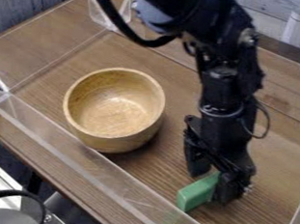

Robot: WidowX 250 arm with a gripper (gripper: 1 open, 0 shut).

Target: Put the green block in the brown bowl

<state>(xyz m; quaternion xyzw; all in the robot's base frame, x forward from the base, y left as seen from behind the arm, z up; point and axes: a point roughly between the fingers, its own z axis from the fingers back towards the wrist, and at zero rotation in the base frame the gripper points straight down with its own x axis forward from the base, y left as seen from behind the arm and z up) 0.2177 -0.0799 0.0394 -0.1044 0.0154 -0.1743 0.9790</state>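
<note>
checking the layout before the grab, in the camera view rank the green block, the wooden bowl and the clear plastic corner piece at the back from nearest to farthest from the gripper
1. The small bright green rectangular block: directly at the open gripper, between its fingers, front right.
2. The round light tan wooden bowl: to the gripper's left in the picture, mid-table.
3. The clear plastic corner piece: far back left, by the enclosure's rear wall.
</note>
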